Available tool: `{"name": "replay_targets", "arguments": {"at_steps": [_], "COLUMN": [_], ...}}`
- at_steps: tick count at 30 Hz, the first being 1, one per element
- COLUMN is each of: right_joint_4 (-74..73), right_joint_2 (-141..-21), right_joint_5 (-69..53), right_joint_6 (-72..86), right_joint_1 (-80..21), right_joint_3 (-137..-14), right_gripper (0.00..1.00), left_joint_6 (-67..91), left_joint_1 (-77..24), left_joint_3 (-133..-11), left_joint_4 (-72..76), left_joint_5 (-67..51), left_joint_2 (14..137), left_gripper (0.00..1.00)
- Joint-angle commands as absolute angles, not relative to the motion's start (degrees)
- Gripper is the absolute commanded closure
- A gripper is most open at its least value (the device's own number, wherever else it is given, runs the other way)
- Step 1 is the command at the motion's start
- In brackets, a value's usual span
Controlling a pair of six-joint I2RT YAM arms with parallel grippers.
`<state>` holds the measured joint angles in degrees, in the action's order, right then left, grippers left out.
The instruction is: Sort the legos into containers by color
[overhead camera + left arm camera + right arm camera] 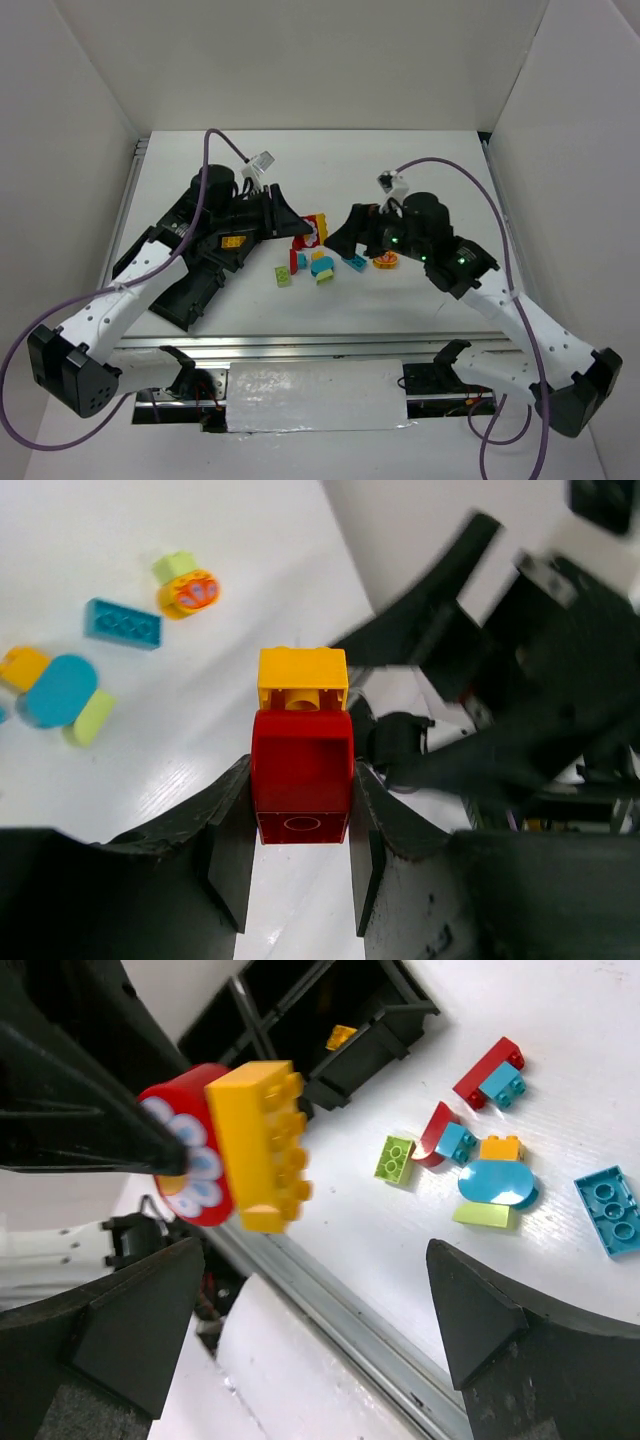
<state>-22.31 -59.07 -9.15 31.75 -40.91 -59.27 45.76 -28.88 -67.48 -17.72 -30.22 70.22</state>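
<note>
My left gripper [300, 815] is shut on a red brick [300, 770] that has an orange-yellow brick [302, 678] stuck to its far end. From above, that pair [316, 228] hangs between the two grippers. In the right wrist view the same joined piece [235, 1145] looks blurred. It lies ahead of my right gripper [315, 1260], which is wide open and touches nothing. Loose legos lie on the white table: a lime green one [284, 276], a red one [297, 262], a cyan and yellow cluster [322, 268], a cyan brick [355, 263] and an orange round piece [385, 261].
The black tray [190, 285] lies at the left under my left arm, with one yellow brick [232, 241] in a compartment. A metal rail [300, 345] runs along the table's near edge. White walls close in the back and both sides.
</note>
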Motion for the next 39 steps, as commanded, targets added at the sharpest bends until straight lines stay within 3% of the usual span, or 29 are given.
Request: {"name": "replay_targets", "arguments": {"at_steps": [1, 5, 11, 19, 28, 31, 35, 39], "right_joint_4": [-18.6, -14.0, 2.9, 20.0, 22.1, 23.3, 25.3, 28.2], "right_joint_2": [-53.4, -51.7, -52.1, -53.8, -55.7, -56.6, -57.5, -58.5], "right_joint_5": [-25.8, -42.2, -57.2, -61.3, -58.5, -58.4, -58.8, -59.8], "right_joint_6": [30.1, 30.3, 39.5, 52.1, 51.9, 52.5, 53.3, 54.9], "right_joint_1": [-33.2, -22.4, -22.2, -22.7, -25.3, -25.6, -25.8, -26.0], "right_joint_3": [-56.7, -52.8, -50.6, -48.2, -48.6, -48.7, -48.8, -48.7], "right_gripper": [0.00, 0.02, 0.07, 0.09, 0.16, 0.24, 0.41, 0.41], "left_joint_6": [43.1, 47.1, 47.1, 49.1, 53.9, 55.2, 54.6, 54.1], "left_joint_1": [-28.7, -28.7, -28.8, -29.1, -30.1, -30.3, -30.4, -30.4], "left_joint_3": [-64.5, -59.3, -59.9, -58.7, -57.6, -57.5, -58.1, -58.7], "left_joint_4": [-3.9, 8.4, 9.9, 12.4, 19.5, 21.5, 20.8, 20.1], "left_joint_5": [-41.0, -48.8, -53.8, -54.8, -56.2, -56.6, -56.4, -56.6], "left_joint_2": [66.5, 63.3, 63.2, 62.8, 63.5, 63.7, 64.2, 64.9], "left_gripper": [1.00, 1.00, 1.00, 1.00, 1.00, 1.00, 1.00, 1.00]}}
